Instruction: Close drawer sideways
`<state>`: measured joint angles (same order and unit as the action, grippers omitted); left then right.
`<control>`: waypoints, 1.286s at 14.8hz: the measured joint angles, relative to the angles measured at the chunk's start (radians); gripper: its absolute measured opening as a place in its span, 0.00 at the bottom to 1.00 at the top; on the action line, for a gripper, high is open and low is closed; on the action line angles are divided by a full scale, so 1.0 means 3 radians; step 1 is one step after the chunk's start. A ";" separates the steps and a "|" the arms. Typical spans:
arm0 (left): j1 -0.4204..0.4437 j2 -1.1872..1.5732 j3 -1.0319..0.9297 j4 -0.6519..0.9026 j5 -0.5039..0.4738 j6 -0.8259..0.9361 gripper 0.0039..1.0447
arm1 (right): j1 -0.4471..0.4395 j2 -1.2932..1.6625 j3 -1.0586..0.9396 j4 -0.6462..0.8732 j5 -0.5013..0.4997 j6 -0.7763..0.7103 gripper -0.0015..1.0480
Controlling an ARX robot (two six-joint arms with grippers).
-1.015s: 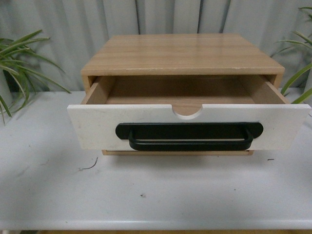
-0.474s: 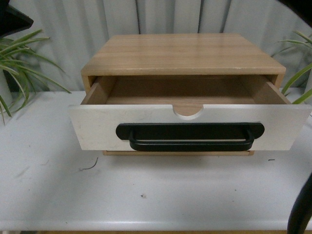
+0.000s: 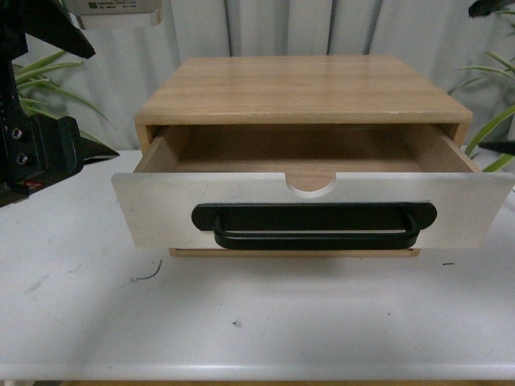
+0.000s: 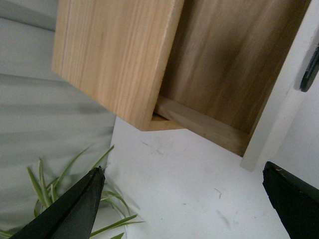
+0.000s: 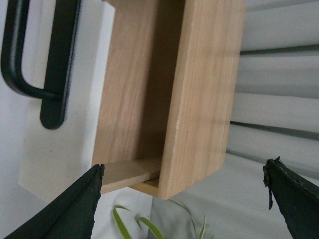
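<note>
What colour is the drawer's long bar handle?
Black: the handle stands out against the white front panel. Clearest in the front view.

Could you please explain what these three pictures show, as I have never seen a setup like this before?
This is a two-armed robot; each arm ends in a gripper. The front picture comes from a camera on the robot's body, looking forward at a white table. On it stands a wooden cabinet whose drawer, with a white front and black handle, is pulled out. Part of the left arm shows at that picture's left edge, and plants stand at both sides. The other two pictures come from cameras on the wrists, each looking past its own black fingers at one side of the cabinet. The left gripper and the right gripper are both open and hold nothing.
</note>
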<state>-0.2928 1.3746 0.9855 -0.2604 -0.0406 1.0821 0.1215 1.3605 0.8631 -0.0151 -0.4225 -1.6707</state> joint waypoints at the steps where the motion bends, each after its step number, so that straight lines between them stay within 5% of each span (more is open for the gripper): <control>1: -0.0020 0.0036 -0.0013 0.0008 0.0031 0.0000 0.94 | -0.0013 0.0010 0.0000 -0.0061 0.0025 -0.0103 0.94; 5: -0.0153 0.0281 -0.0278 0.0296 0.0071 -0.0008 0.94 | 0.0126 0.0322 0.0028 -0.0209 0.0407 -0.0221 0.94; 19: -0.0092 0.0577 -0.0267 0.0772 0.0047 -0.0118 0.94 | 0.0244 0.0720 0.0153 0.0097 0.0525 -0.0193 0.94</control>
<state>-0.3202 1.5478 0.9054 -0.0288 -0.0265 1.0466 0.1947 1.5764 0.9089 0.0139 -0.2649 -1.7287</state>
